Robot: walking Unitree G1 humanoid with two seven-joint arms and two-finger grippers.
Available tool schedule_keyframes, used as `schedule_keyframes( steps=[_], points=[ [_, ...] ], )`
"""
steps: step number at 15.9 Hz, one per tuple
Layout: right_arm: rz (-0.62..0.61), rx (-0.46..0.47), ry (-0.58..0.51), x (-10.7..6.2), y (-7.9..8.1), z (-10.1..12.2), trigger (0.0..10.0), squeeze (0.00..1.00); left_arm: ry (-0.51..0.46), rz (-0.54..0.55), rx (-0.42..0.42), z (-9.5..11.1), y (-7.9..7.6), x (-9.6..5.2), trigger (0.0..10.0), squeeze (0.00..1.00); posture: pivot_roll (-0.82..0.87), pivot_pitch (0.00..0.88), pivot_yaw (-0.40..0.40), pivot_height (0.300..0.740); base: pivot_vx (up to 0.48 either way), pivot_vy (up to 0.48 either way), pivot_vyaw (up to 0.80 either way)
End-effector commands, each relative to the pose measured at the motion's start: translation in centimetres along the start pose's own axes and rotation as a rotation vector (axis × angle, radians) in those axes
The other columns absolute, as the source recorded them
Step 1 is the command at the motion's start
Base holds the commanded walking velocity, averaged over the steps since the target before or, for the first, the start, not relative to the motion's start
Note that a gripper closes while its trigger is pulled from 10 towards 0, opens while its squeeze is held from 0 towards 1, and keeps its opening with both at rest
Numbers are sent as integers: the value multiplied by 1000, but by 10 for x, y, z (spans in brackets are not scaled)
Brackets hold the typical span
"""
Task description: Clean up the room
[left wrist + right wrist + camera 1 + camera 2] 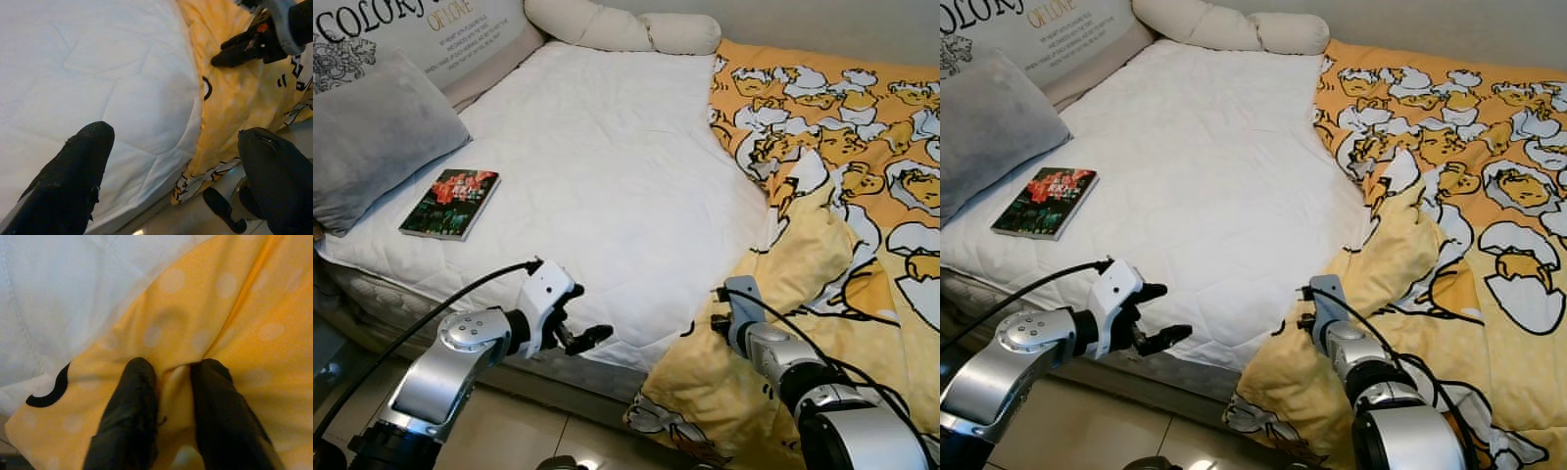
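Observation:
A yellow blanket (842, 196) printed with egg figures covers the right half of the bed and spills over its front edge. My right gripper (716, 320) is at that edge, shut on a fold of the blanket (172, 377) pinched between its two black fingers (132, 396). My left gripper (582, 318) hovers open just off the mattress's front edge, nothing between its fingers (85, 161). The white quilted mattress pad (607, 166) is bare on the left half. A book (451, 203) with a dark green and red cover lies flat near the left side.
A grey pillow (372, 137) and a printed cushion (421, 34) rest at the left. White bolster pillows (626, 29) line the head end. Tiled floor (538, 431) runs below the bed's front edge.

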State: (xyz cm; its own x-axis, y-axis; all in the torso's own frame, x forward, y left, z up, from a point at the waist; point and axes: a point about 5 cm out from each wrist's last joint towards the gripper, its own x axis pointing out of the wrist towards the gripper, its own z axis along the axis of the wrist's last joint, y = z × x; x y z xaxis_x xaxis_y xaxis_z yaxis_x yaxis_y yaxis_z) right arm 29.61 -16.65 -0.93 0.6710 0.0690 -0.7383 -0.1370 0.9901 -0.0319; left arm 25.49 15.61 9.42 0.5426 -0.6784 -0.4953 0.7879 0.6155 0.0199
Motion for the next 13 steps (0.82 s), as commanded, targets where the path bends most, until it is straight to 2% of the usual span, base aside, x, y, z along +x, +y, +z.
schedule_keyframes(
  steps=[1, 5, 8, 10, 11, 13],
  points=[
    [7, 0, 3, 0, -1, -1, 0, 0, 20, 17, 2, 1, 4, 0, 10000, 0, 119, 0, -13, 740, 0, 0, 0],
    [20, 2, -6, 0, -2, 0, 0, 0, 38, 17, -2, -1, 5, 0, 10000, 0, 116, 0, -11, 740, 0, 0, 0],
    [120, 6, -61, -1, 4, 11, 0, 0, 43, 25, 0, 0, 6, 1, 10000, 0, 115, 0, -9, 740, 0, 0, 0],
    [265, -2, -118, -4, 10, 21, 0, 0, 43, 40, -2, 0, 7, 0, 10000, 0, 117, 0, -9, 740, 0, 0, 0],
    [373, -48, -159, -8, 12, 26, 0, 0, 45, 40, -3, -1, 7, 0, 10000, 0, 115, 0, -8, 740, 0, 0, 0],
    [740, -191, -253, -31, 22, 28, 0, 0, 49, 36, -5, -3, 6, 0, 10000, 0, 112, 0, -6, 740, 0, 0, 0]
  ],
)
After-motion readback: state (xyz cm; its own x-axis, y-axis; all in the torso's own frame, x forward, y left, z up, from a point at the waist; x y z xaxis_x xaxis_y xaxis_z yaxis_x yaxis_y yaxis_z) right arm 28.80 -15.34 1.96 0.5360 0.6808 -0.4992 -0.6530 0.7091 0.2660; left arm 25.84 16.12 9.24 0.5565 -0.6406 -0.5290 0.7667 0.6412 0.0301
